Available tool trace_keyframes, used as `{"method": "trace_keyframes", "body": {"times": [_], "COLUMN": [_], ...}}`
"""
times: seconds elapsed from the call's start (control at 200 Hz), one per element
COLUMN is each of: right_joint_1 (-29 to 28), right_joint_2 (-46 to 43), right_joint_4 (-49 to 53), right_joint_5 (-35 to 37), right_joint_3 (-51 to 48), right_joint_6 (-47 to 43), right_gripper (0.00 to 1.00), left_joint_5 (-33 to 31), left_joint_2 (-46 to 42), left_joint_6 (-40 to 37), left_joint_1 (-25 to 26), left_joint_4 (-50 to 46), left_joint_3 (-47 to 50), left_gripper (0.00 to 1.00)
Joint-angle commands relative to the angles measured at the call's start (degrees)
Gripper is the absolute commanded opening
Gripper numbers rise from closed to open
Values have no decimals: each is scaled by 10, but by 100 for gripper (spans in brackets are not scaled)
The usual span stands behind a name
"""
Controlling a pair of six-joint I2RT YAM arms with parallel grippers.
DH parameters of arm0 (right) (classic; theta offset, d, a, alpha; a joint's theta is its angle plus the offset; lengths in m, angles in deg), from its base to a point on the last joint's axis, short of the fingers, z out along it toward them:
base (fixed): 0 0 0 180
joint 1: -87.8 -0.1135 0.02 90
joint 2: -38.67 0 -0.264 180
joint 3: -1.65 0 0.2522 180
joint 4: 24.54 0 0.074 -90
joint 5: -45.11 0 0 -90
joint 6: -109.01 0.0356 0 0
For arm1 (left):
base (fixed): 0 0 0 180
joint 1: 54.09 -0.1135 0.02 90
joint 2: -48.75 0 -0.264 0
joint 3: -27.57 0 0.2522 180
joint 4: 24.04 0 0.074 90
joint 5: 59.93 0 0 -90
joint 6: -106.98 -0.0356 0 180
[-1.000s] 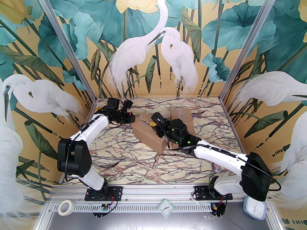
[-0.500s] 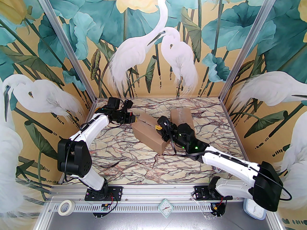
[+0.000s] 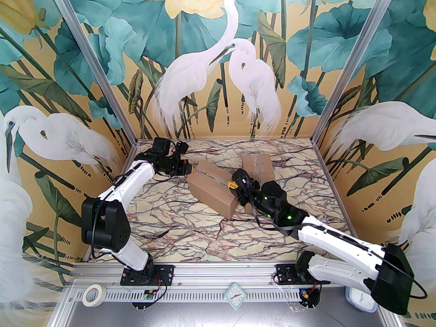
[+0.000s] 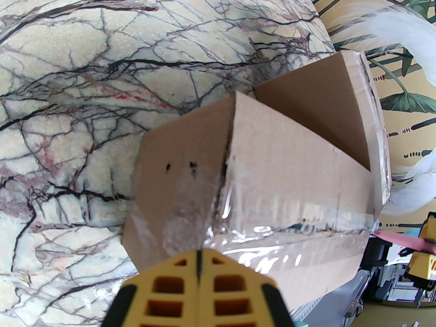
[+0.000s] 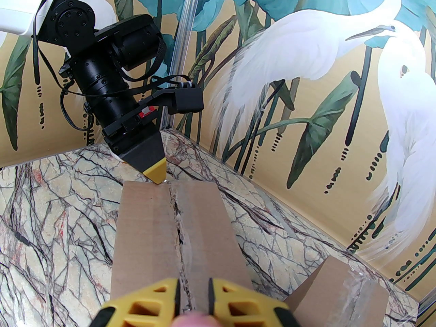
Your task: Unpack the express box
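The express box [image 3: 211,192] is a brown carton lying at an angle in the middle of the marble table [image 3: 177,227]. Its taped top seam [image 5: 177,230] is torn ragged along its length. My left gripper [image 3: 190,170] is shut, with its yellow tip [image 5: 156,176] pressed on the box's far left end [image 4: 177,189]. My right gripper [image 3: 233,185] hovers over the box's right end. Its fingers [image 5: 160,300] stand a narrow gap apart, astride the seam, pinching a thin pink tool [image 4: 398,238].
A second taped carton [image 3: 258,167] stands just behind the right gripper, close to the first box. A small red-and-white packet [image 3: 322,219] lies by the right arm. A tape roll [image 3: 93,295] and two clocks [image 3: 235,293] [image 3: 361,298] sit at the near rail. Painted walls close three sides.
My right gripper has drawn back along the box's seam, from near the middle to its right end, with the arm lowering. The left gripper and the box have stayed put.
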State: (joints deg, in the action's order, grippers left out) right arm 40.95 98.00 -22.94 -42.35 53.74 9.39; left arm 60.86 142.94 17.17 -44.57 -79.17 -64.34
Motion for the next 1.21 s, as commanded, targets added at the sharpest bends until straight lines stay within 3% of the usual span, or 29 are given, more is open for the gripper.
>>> {"method": "trace_keyframes", "body": {"times": [0.0, 0.45, 0.585, 0.675, 0.89, 1.2], "right_joint_1": [7, 11, 11, 11, 9, 10], "right_joint_2": [-32, -84, -61, -39, 3, 62], "right_joint_4": [47, 38, 24, 7, -22, -51], "right_joint_5": [47, 66, 44, 32, 11, -18], "right_joint_3": [-17, -61, -49, -42, -23, 13], "right_joint_6": [4, 25, 29, 34, 36, 27], "right_gripper": [0, 0, 0, 0, 0, 0], "left_joint_5": [-90, -84, -40, 4, 71, -14], "left_joint_2": [14, 6, -26, -44, -65, -23], "left_joint_6": [-5, 6, 8, 7, 6, -23], "left_joint_1": [-13, -13, -12, -12, -10, -10], "left_joint_4": [-22, -27, -24, -19, 3, -8], "left_joint_3": [-3, -9, -20, -23, -6, -7], "left_gripper": [0, 0, 34, 47, 58, 67]}}
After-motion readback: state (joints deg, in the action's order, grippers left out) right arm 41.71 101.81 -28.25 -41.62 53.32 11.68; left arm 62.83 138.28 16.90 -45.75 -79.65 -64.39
